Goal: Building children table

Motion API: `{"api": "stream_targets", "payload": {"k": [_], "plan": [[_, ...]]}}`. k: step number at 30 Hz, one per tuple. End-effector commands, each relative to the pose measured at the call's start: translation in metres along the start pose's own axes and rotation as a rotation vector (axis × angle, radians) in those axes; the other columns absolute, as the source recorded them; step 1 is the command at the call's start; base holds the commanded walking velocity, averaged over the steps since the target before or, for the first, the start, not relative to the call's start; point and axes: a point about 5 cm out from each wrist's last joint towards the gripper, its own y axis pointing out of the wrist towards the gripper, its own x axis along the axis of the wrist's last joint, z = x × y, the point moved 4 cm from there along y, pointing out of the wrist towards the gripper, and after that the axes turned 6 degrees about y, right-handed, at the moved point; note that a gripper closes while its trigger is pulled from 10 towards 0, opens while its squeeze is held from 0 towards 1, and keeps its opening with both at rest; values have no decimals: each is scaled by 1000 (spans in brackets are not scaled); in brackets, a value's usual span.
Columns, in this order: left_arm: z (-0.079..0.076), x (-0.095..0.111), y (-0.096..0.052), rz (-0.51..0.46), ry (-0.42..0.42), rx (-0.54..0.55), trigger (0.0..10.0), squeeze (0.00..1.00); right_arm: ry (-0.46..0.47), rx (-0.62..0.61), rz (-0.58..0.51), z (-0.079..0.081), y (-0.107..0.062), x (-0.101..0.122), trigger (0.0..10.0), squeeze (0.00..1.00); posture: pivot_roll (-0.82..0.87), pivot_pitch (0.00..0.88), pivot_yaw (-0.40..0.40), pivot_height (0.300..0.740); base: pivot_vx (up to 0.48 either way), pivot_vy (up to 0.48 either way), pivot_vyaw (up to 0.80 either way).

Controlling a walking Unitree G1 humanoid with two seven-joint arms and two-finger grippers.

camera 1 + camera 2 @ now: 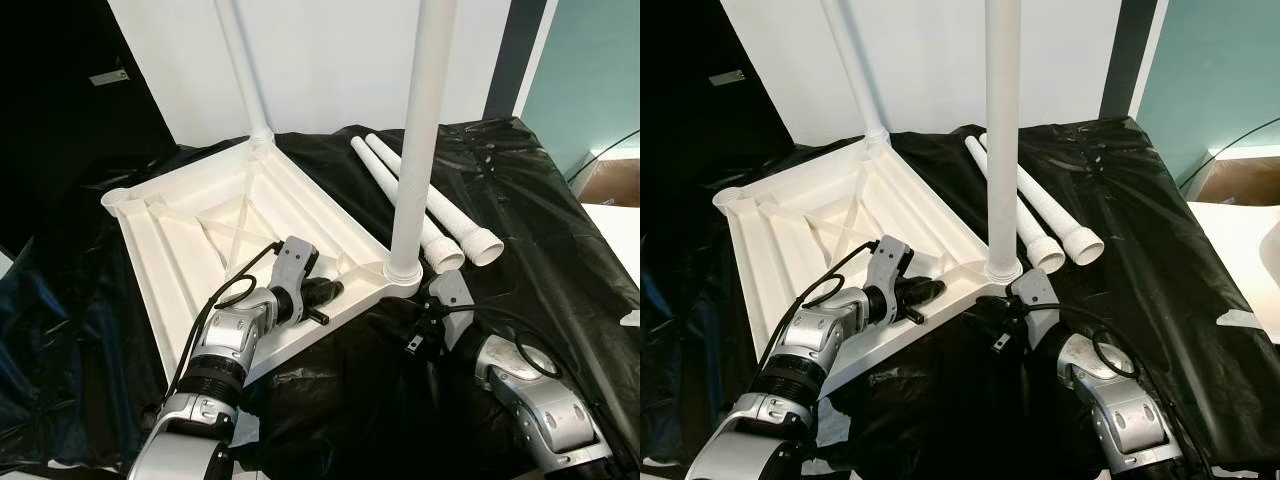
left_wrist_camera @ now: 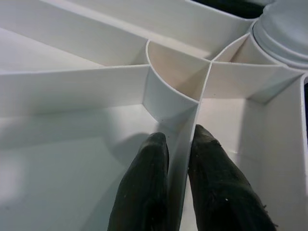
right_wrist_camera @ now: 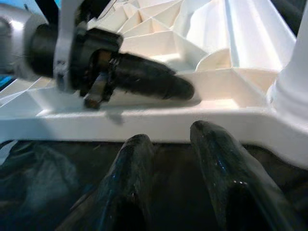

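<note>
White tabletop (image 1: 200,240) lies upside down on black plastic sheet (image 1: 520,230), ribbed underside up, filling centre-left of the scene. Two legs are fitted upright: far leg (image 1: 240,60) at the far corner, near leg (image 1: 425,130) at the right-hand near corner; both tops cut off by the frame edge. Two loose legs (image 1: 430,215) lie side by side on the sheet, just right of the near leg and partly hidden behind it. Left corner socket (image 1: 116,200) stands open.

Left gripper (image 1: 325,292) is over the tabletop's near edge; wrist view shows its fingers (image 2: 144,187) pinching a thin rib (image 2: 185,159) beside a curved rib. Right gripper (image 1: 985,312) sits low at the tabletop rim below the near leg, fingers (image 3: 216,159) slightly apart with nothing between them; tips dark against the sheet, contact with rim hard to make out
</note>
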Motion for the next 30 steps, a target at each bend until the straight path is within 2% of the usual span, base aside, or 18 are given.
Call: {"api": "stream_targets", "payload": {"k": [1, 2, 5, 7, 10, 17, 19, 21, 22, 23, 24, 25, 26, 28, 29, 30], "plan": [[74, -2, -33, 2, -60, 670, 0, 0, 1, 10, 2, 4, 1, -1, 10000, 0, -58, 0, 111, 740, 0, 0, 0], [84, 1, -40, -23, -83, 746, 0, 0, 1, 8, 1, 4, 1, -1, 10000, 0, -58, 0, 111, 740, 0, 0, 0], [91, 3, -47, -45, -106, 809, 0, 0, 1, 8, 1, 4, 2, -1, 10000, 0, -57, 0, 111, 740, 0, 0, 0], [104, 4, -62, -84, -150, 945, 0, 0, 2, 10, -1, 5, 3, -1, 10000, 0, -57, 0, 111, 740, 0, 0, 0], [110, 2, -72, -110, -190, 1040, 0, 0, 2, 13, -2, 5, 3, -1, 10000, 0, -54, 0, 107, 740, 0, 0, 0], [103, -3, -72, -157, -263, 1080, 0, 0, -2, 11, -1, 4, 4, 0, 10000, 0, -53, 0, 104, 740, 0, 0, 0], [90, 1, -55, -190, -286, 989, 0, 0, -4, 11, -1, 4, 3, 0, 10000, 0, -52, 0, 103, 740, 0, 0, 0], [90, 1, -55, -190, -286, 989, 0, 0, -4, 11, -1, 4, 3, 0, 10000, 0, -52, 0, 103, 740, 0, 0, 0], [85, 3, -48, -203, -293, 943, 0, 0, -4, 11, 0, 4, 3, 0, 10000, 0, -52, 0, 103, 740, 0, 0, 0], [61, 16, -26, -250, -236, 748, 10000, 0, -4, 12, 1, 4, 3, -1, 10000, 0, -55, 0, 104, 740, 0, 0, 0], [61, 16, -26, -250, -236, 748, 10000, 0, -4, 12, 1, 4, 3, -1, 10000, 0, -55, 0, 104, 740, 0, 0, 0], [41, 25, -12, -286, -190, 604, 10000, 51, -4, 12, 2, 4, 3, -1, 10000, 0, -55, 0, 104, 740, 0, 0, 0], [24, 34, -4, -329, -157, 482, 10000, 1000, -5, 11, 3, 4, 3, -1, 10000, 0, -57, 0, 106, 740, 0, 0, 0], [24, 34, -4, -329, -157, 482, 10000, 1000, -5, 11, 3, 4, 3, -1, 10000, 0, -57, 0, 106, 740, 0, 0, 0], [3, 45, 2, -379, -139, 326, 10000, 1000, -5, 9, 4, 4, 3, -1, 10000, 0, -61, 0, 109, 740, 0, 0, 0], [3, 45, 2, -379, -139, 326, 10000, 1000, -5, 9, 4, 4, 3, -1, 10000, 0, -61, 0, 109, 740, 0, 0, 0]]}}
